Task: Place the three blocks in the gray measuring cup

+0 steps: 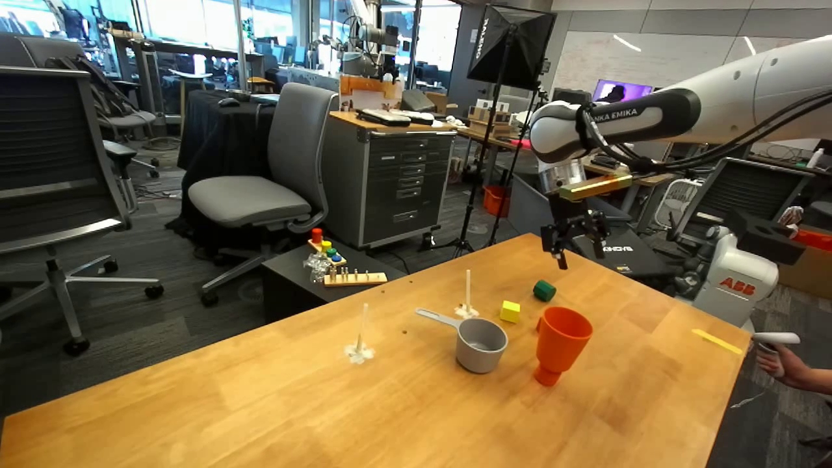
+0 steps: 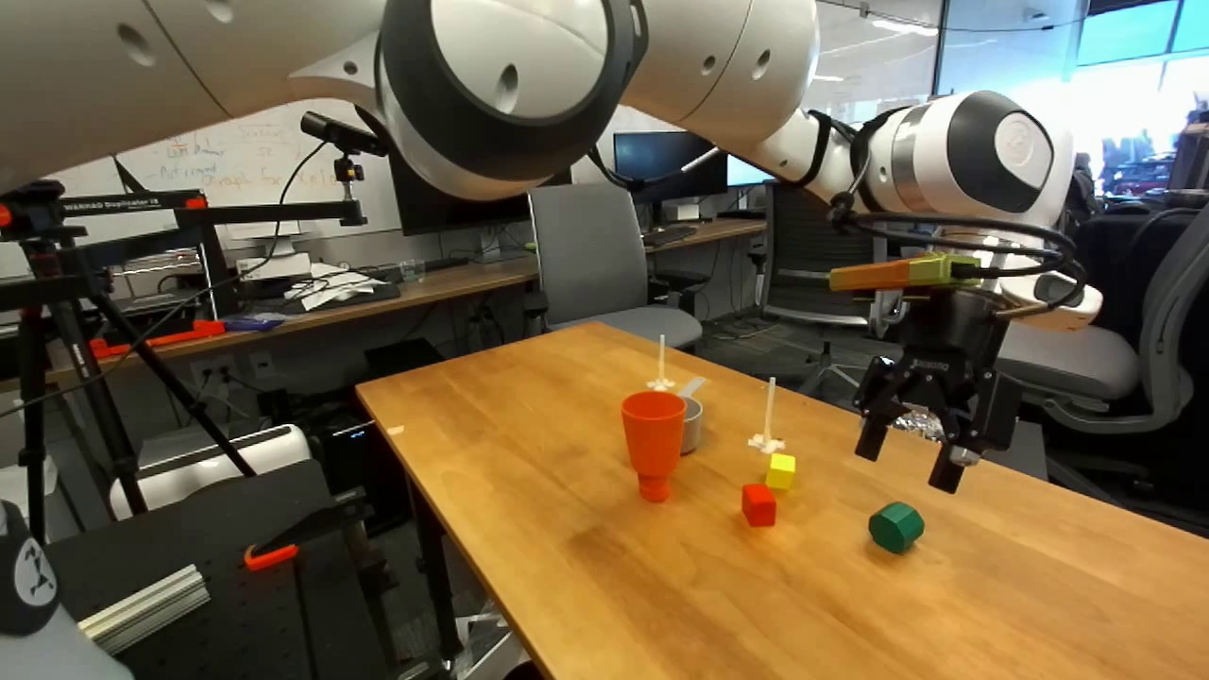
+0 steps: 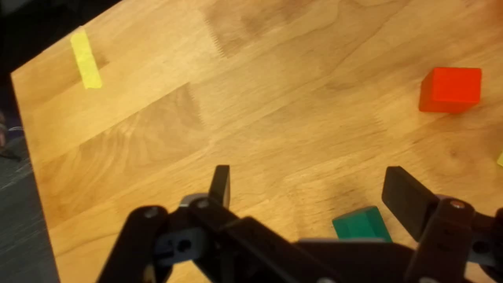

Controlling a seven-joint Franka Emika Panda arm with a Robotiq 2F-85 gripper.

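Note:
The green block (image 1: 544, 290) lies on the table in both exterior views (image 2: 895, 527); in the wrist view (image 3: 361, 224) it is partly hidden by the gripper body. The yellow block (image 1: 510, 311) (image 2: 780, 471) shows only an edge (image 3: 500, 158) in the wrist view. The red block (image 2: 758, 505) sits near the yellow one and shows at right in the wrist view (image 3: 456, 86). The gray measuring cup (image 1: 481, 354) stands upright, partly hidden behind the red cup in an exterior view (image 2: 692, 425). My gripper (image 1: 580, 255) (image 2: 907, 463) (image 3: 306, 177) is open and empty, above the table near the green block.
A taller orange-red tapered cup (image 1: 560, 338) (image 2: 654, 430) stands beside the measuring cup. Two thin upright pegs (image 1: 467, 292) (image 1: 363, 328) are fixed to the table near the cup's handle. Yellow tape (image 1: 717, 341) (image 3: 86, 59) marks a table corner.

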